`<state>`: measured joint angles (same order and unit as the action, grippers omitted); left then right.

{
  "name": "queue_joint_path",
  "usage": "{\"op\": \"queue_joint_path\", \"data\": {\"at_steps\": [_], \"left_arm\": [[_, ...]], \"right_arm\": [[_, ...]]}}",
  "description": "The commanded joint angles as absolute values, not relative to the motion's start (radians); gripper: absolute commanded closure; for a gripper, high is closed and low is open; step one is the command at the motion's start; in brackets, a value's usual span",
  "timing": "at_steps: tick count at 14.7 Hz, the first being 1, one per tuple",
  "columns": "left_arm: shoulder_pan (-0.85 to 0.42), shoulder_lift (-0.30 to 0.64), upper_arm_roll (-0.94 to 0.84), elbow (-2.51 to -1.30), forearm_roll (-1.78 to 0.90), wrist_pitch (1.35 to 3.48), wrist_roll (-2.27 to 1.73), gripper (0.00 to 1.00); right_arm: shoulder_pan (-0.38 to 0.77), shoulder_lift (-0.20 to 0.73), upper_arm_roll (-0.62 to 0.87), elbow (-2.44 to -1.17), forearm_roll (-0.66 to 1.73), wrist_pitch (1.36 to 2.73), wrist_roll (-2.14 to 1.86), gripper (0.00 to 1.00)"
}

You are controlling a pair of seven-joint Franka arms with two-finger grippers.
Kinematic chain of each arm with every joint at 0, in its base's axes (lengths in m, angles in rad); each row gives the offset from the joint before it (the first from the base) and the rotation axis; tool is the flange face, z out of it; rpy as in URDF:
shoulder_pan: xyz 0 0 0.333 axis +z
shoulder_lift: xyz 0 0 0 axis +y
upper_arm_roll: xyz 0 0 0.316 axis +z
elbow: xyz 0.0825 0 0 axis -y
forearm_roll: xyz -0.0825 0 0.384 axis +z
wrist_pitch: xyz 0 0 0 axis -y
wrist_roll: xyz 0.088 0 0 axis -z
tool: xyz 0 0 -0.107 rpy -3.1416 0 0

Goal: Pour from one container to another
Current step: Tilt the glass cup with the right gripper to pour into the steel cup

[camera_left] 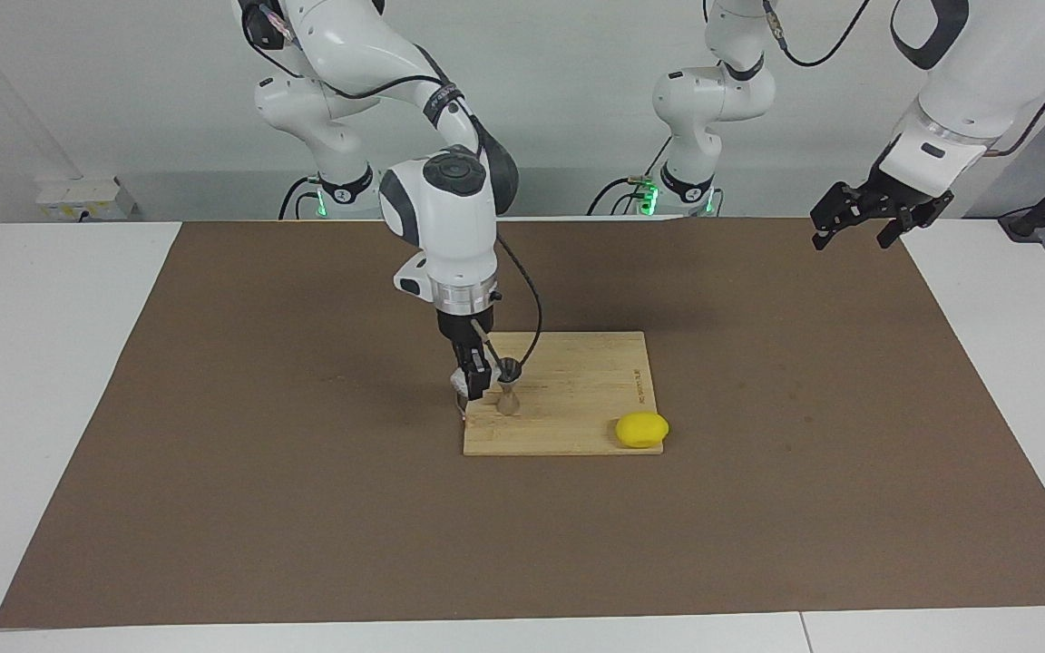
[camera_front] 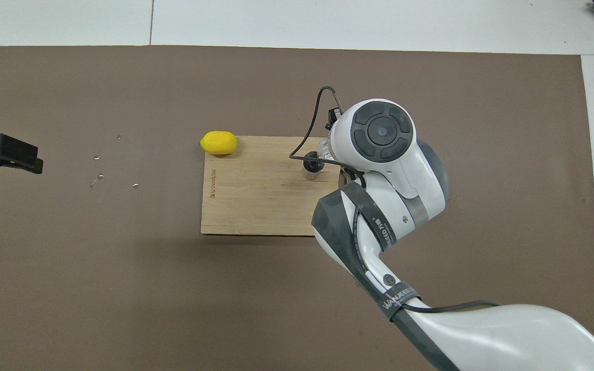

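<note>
The clear glass tumbler [camera_left: 460,386] is at the edge of the wooden cutting board [camera_left: 577,399] toward the right arm's end, right beside the steel jigger [camera_left: 508,400]. My right gripper [camera_left: 472,390] comes down from above and is shut on the tumbler. In the overhead view the right wrist hides the gripper; only a bit of the tumbler [camera_front: 324,149] shows beside the jigger [camera_front: 311,168], which stands upright on the board [camera_front: 256,196]. My left gripper [camera_left: 854,238] waits open in the air over the mat's edge at the left arm's end; it also shows in the overhead view [camera_front: 3,153].
A yellow lemon [camera_left: 641,429] lies at the board's corner farthest from the robots, toward the left arm's end; it also shows in the overhead view [camera_front: 218,142]. A few small drops [camera_front: 99,175] lie on the brown mat [camera_left: 305,508].
</note>
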<state>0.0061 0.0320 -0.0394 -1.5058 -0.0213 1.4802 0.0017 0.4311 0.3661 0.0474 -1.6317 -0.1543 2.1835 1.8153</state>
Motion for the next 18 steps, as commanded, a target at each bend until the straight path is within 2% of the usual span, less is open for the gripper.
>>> {"op": "queue_joint_path", "data": {"at_steps": [1,10,18], "left_arm": [[0.011,0.002,-0.040,-1.539,-0.031,1.476,0.003,0.00],[0.011,0.003,-0.040,-1.539,-0.031,1.477,0.003,0.00],[0.011,0.002,-0.040,-1.539,-0.031,1.477,0.003,0.00]], "right_arm": [[0.448,0.373,0.046,-1.615,-0.187,2.181,1.848,1.00],[0.426,0.373,0.049,-1.594,-0.160,2.166,1.847,1.00],[0.380,0.373,0.041,-1.594,0.063,2.171,1.842,1.00]]}}
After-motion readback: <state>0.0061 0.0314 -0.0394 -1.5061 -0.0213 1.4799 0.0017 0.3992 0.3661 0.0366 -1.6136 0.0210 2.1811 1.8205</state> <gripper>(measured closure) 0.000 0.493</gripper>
